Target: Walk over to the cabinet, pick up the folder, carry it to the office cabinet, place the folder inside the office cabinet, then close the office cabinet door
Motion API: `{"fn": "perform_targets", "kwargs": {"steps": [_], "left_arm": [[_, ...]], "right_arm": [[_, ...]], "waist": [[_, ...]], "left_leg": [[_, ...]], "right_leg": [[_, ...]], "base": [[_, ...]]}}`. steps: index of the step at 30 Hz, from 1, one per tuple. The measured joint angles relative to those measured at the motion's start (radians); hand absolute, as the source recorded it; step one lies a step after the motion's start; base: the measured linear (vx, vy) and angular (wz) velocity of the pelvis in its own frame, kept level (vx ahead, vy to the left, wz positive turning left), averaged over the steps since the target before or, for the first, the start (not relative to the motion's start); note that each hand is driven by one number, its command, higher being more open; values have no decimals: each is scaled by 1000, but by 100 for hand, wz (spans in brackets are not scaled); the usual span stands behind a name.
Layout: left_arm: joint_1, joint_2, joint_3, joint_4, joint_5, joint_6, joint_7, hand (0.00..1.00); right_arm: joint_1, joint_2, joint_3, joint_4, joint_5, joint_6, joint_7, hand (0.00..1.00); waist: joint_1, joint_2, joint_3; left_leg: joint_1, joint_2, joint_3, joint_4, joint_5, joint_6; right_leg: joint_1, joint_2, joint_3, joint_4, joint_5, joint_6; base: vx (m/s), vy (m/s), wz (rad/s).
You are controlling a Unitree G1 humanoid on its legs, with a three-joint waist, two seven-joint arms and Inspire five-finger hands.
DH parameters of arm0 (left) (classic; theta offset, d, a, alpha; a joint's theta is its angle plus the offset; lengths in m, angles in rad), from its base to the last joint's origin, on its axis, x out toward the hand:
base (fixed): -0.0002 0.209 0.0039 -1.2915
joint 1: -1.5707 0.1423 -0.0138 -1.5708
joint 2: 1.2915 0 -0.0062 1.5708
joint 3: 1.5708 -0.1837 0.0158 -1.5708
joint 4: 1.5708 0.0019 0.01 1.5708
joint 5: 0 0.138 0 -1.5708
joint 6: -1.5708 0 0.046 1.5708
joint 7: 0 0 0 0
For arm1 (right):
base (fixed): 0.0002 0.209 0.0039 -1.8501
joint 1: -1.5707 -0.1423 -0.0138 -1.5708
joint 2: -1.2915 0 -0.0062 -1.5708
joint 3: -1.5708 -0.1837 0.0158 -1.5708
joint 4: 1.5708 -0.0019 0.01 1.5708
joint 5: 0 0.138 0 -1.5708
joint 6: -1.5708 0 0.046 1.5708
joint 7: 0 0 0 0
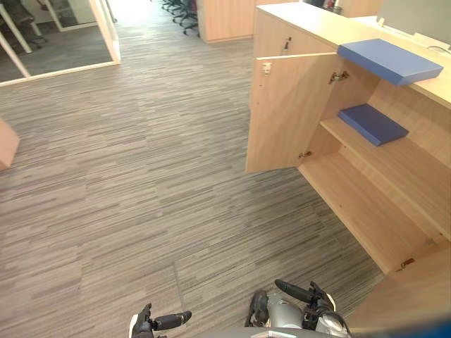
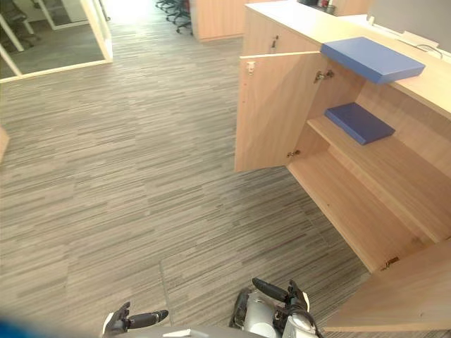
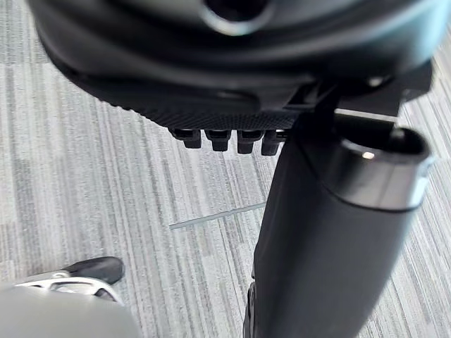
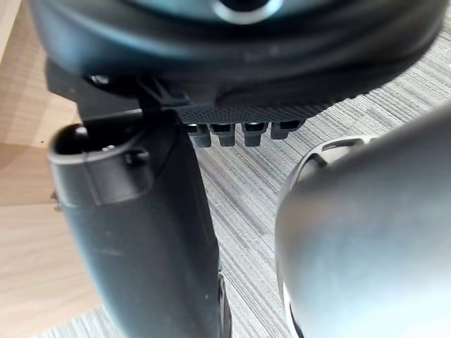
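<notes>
cabinet door (image 1: 285, 113) open, folder (image 1: 389, 60) on top, left hand (image 1: 161, 322), right hand (image 1: 304, 294) loose, empty

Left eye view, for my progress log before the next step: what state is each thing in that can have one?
Cabinet door: open, swung wide.
Upper folder: lying flat on the cabinet top, not held.
Lower folder: lying flat on the shelf inside the cabinet.
Left hand: fingers open, holding nothing.
Right hand: fingers open, holding nothing.
</notes>
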Motion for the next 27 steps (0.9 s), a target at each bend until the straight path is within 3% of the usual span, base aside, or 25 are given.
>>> {"fn": "perform_targets", "kwargs": {"steps": [1,3,4,5,6,7,8,10,12,14,16,17,18,19,21,22,24,25,26,27], "left_arm": [[-9,-18,15,0,1,0,0,100],[-23,-32,33,-13,2,1,-9,100],[-23,-50,73,-25,7,0,-11,100],[-17,-83,141,-48,6,3,-11,100],[-14,-94,169,-64,2,4,-10,100],[-11,-121,193,-88,-8,5,-10,100],[-10,-128,194,-105,-15,3,-11,100],[-10,-121,193,-127,-22,3,-10,100],[-11,-121,193,-149,-22,-5,-10,100],[-16,-120,185,-159,-22,-6,-5,100],[-21,-133,184,-168,-23,-5,4,100],[-22,-135,184,-170,-24,-5,6,100],[-27,-136,184,-169,-25,-5,9,100],[-27,-139,185,-168,-26,-4,10,100],[-24,-148,185,-164,-30,-4,13,100],[-14,-152,190,-162,-45,-4,14,100],[-15,-133,207,-147,-44,-4,12,100],[-20,-117,206,-141,-45,-3,11,100],[-24,-107,205,-132,-46,-3,11,100],[-25,-101,202,-126,-47,-3,12,100]], "right_arm": [[0,0,0,-7,-2,-1,0,100],[5,1,-12,-9,0,-3,1,100],[14,4,-23,-9,8,-3,4,100],[29,5,-23,-16,21,-6,6,100],[36,2,-24,-23,40,-7,5,100],[48,-9,-32,-24,51,-10,3,100],[50,-12,-46,-15,70,-7,0,100],[49,-5,-62,1,83,2,-4,100],[58,-6,-62,6,80,6,-4,100],[58,-8,-60,10,79,8,-4,100],[53,-6,-54,19,79,12,-4,100],[49,-4,-55,25,79,13,-4,100],[46,3,-54,28,79,14,-4,100],[46,8,-53,30,79,13,-3,100],[56,9,-52,30,78,12,-2,100],[71,8,-52,31,76,12,1,100],[71,32,-60,32,75,12,4,100],[69,40,-61,29,75,14,8,100],[66,45,-63,25,75,15,9,100],[64,45,-63,22,75,17,9,100]], "waist": [[-1,18,5],[-4,29,10],[-17,36,11],[-17,50,11],[-14,62,14],[6,85,15],[21,89,16],[22,62,19],[25,42,18],[26,36,21],[31,26,21],[32,23,23],[37,19,25],[40,20,24],[50,35,10],[63,36,-13],[69,-3,-42],[75,-27,-43],[78,-43,-34],[77,-39,-24]], "left_leg": [[20,35,9,8,-16,-23],[-1,91,27,118,-38,-57],[-64,160,20,327,-67,-83],[-171,253,-2,633,-34,-47],[-229,292,-33,778,8,-10],[-318,348,-87,1025,51,12],[-385,365,-126,1173,48,9],[-458,352,-139,1230,41,6],[-522,340,-143,1173,23,-1],[-560,323,-143,1030,-1,-3],[-573,244,-195,704,-25,-27],[-572,217,-222,613,-21,-35],[-574,175,-275,465,-2,-50],[-575,150,-312,369,36,-47],[-574,149,-314,313,101,-36],[-566,147,-306,344,183,-64],[-540,126,-221,386,134,-28],[-499,108,-155,400,86,-5],[-454,92,-115,394,62,16],[-422,83,-94,386,49,25]], "right_leg": [[13,36,-8,8,-34,-21],[44,80,-17,1,-80,-30],[96,128,-21,-42,-92,-36],[159,190,-12,-97,-95,-50],[190,222,4,-117,-99,-61],[228,276,49,-127,-118,-77],[266,305,101,-127,-139,-87],[332,310,178,-156,-153,-85],[391,308,244,-202,-151,-82],[443,304,305,-239,-151,-77],[485,281,384,-264,-163,-54],[491,273,405,-264,-168,-46],[506,258,438,-264,-180,-24],[523,248,469,-260,-192,-3],[542,240,505,-251,-212,33],[552,219,538,-232,-233,69],[494,152,534,-95,-246,94],[400,103,525,121,-235,90],[334,67,517,282,-195,55],[287,38,502,389,-160,17]], "base": [[441,-259,-20],[458,-306,-11],[450,-339,-25],[445,-336,-39],[400,-271,-93],[390,-140,-131],[396,-75,-138],[482,-29,-107],[470,-9,-105],[433,53,-96],[429,138,-94],[423,202,-98],[431,254,-102],[540,345,-114],[485,333,-103],[410,286,-108],[457,331,-119],[511,427,-121],[415,368,-109],[379,321,-78]]}}
